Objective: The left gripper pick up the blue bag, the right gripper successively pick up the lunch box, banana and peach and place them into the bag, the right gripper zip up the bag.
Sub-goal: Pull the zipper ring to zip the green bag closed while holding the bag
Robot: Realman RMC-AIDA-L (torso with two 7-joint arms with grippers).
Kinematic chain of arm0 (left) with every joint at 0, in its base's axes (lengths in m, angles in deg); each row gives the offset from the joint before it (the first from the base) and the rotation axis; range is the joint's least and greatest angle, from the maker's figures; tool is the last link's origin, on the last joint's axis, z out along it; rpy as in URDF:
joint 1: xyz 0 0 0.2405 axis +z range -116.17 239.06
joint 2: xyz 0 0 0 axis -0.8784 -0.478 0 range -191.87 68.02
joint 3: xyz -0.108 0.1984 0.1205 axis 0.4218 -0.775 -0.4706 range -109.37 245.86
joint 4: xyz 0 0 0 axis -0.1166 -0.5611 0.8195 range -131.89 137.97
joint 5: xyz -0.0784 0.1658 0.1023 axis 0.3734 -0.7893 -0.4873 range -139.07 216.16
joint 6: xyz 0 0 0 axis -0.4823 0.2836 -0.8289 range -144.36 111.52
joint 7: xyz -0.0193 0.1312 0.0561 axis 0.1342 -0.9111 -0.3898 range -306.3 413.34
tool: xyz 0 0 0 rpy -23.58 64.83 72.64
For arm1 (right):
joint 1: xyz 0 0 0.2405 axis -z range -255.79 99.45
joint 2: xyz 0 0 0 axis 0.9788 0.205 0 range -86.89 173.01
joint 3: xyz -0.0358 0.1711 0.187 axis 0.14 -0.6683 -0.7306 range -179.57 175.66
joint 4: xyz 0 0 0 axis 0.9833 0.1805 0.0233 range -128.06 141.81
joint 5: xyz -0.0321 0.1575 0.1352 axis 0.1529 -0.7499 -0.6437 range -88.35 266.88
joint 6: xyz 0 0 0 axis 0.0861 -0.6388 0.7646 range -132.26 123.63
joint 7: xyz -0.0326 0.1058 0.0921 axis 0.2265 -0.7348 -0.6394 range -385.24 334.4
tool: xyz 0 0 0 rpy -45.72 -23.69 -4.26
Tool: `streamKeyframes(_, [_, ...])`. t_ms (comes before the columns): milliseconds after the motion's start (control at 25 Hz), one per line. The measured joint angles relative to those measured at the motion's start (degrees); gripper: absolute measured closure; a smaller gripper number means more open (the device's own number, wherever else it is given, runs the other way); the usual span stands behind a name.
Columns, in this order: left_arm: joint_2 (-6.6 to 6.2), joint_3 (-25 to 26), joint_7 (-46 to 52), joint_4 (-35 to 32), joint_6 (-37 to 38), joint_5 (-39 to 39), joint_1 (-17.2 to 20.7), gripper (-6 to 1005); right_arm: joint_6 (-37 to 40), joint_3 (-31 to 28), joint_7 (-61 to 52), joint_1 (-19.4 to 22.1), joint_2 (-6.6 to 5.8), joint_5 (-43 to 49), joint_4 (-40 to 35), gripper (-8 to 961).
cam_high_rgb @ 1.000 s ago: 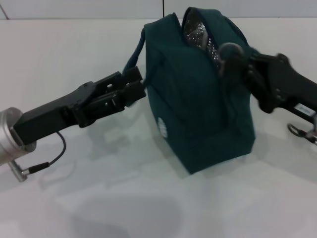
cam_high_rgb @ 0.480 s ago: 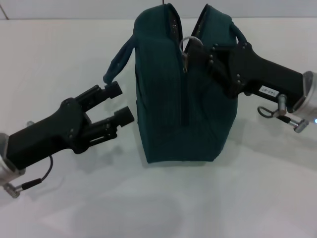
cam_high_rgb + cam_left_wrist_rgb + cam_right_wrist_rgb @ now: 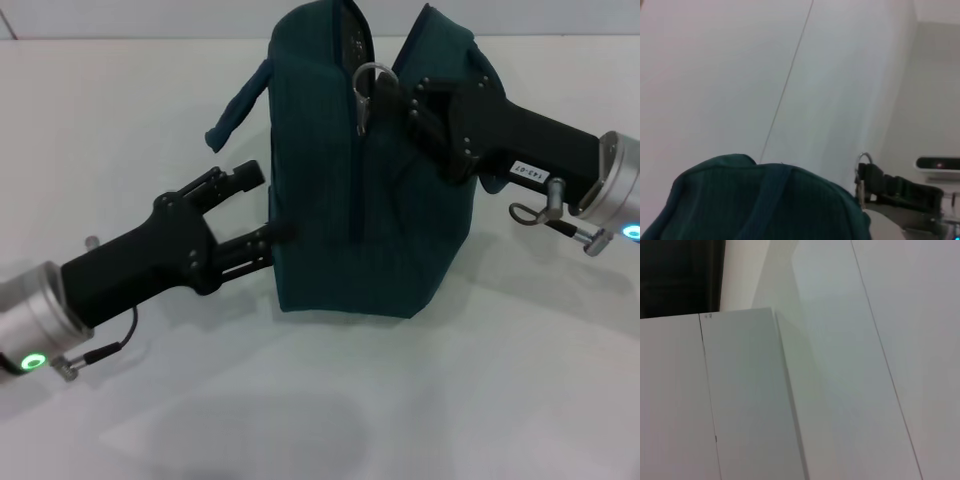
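Since a moment ago the left gripper has pushed in against the side of the blue bag, fingers spread, one touching the fabric, we judge to brace it. The bag stands upright around the middle of the visible table. The right gripper is pinched on the ring zip pull at the top, apparently to close the zip.

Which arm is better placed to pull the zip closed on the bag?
Right. The right gripper is already at the ring pull atop the bag; the left gripper is open, low at the bag's side.
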Motion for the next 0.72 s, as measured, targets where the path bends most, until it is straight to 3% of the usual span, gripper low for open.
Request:
streamKeyframes(560, [-0.12,-0.2,0.9,1.5,-5.3,0.6,-3.4,225,-0.2,0.6,0.0,-0.1,0.0,-0.5,0.0,948])
streamKeyframes(720, [-0.03,-0.2,0.5,1.6,-5.3,0.6,-3.4,337,-0.2,1.2,0.0,-0.1,0.0,-1.2,0.0,948])
